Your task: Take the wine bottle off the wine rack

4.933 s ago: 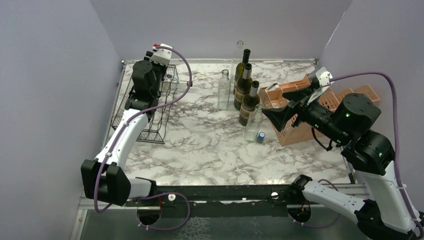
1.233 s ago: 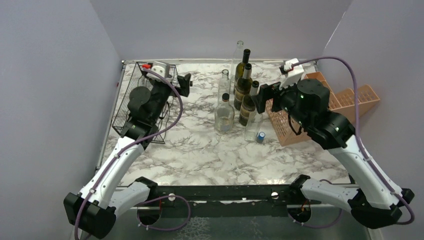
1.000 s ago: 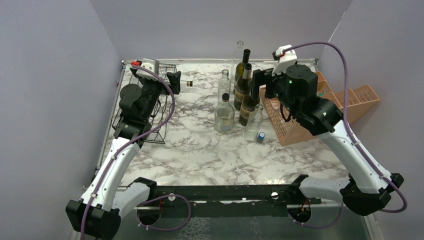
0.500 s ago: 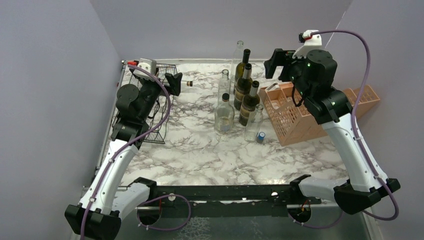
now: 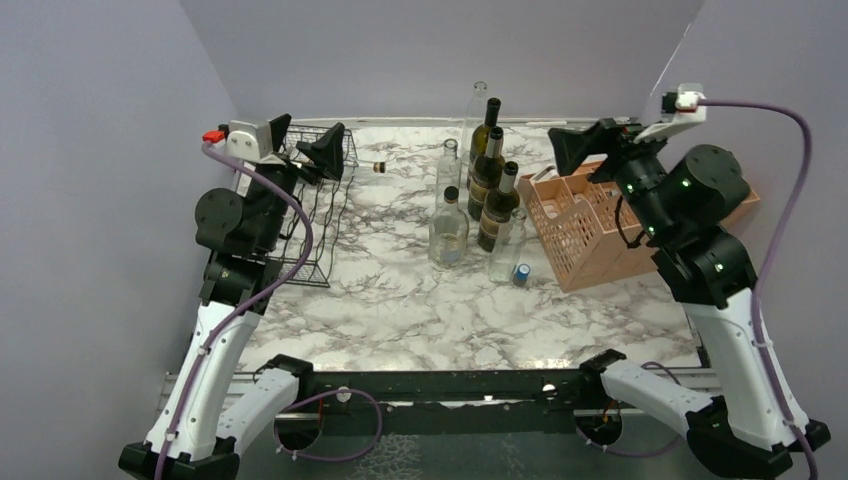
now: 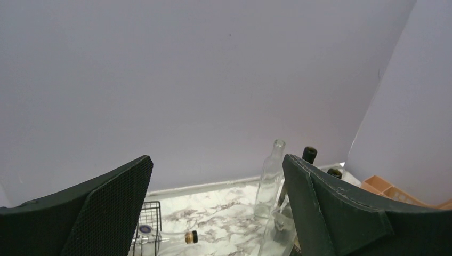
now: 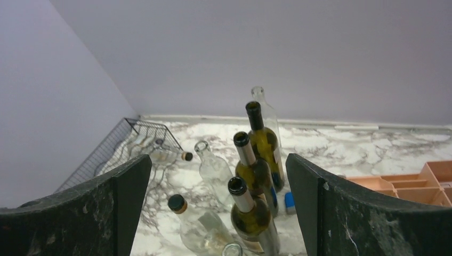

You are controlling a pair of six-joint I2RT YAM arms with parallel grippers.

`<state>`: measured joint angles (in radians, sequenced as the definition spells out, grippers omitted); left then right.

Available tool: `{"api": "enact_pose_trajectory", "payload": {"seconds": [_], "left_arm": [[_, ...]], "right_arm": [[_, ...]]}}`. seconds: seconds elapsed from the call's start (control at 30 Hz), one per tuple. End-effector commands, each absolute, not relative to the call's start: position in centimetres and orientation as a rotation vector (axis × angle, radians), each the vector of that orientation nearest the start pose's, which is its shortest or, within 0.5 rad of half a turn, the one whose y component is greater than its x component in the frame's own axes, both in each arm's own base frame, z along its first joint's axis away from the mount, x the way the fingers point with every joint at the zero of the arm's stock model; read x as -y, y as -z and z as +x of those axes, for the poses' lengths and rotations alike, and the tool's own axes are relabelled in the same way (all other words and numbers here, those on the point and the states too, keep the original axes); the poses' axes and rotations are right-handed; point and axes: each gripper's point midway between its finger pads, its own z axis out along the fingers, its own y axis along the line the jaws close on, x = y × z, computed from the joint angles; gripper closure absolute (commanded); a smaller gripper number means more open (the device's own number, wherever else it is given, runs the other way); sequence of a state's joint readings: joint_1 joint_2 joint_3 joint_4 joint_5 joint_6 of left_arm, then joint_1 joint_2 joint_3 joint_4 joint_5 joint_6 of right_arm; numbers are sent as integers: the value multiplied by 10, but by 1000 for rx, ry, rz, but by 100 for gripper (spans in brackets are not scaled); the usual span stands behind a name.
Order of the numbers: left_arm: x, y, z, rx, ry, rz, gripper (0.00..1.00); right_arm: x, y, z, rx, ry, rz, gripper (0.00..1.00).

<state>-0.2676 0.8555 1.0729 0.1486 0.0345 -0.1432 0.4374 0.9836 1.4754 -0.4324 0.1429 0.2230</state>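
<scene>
Operator, your left claw [image 5: 308, 137] hangs high over the wine rack [image 5: 318, 225] at the left of the frame, spread wide and gripping nothing. Inside the rack the wine bottle [image 5: 377, 167] lies on its side, cradled by the wire. Its brown-capped neck pokes out to the right, which is probably your easiest place to take hold. Mid-frame, dark bottles [image 5: 487, 180] and clear bottles [image 5: 449, 235] stand upright on the bench [image 5: 400, 300], grouped close together and apart from the rack. The dark ones carry labels, but no writing on them can be read. Right of them sits the salmon crate [image 5: 585, 240]. At upper right, your right claw [image 5: 585, 145] hovers above it, also spread wide and empty, and still moving.
</scene>
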Motion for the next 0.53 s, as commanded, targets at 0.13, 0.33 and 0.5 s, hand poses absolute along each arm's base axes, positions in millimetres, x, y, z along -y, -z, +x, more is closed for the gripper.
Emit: {"api": "enact_pose_trajectory", "payload": {"seconds": [0.13, 0.33, 0.5], "left_arm": [[79, -520, 265, -1014, 410, 40, 1], [68, -526, 243, -952, 417, -1, 1], [68, -524, 240, -959, 420, -1, 1]], "right_arm": [[-94, -538, 238, -1319, -455, -41, 0], [-81, -544, 227, -1311, -432, -7, 0], [-84, -540, 221, -1308, -441, -41, 0]]}}
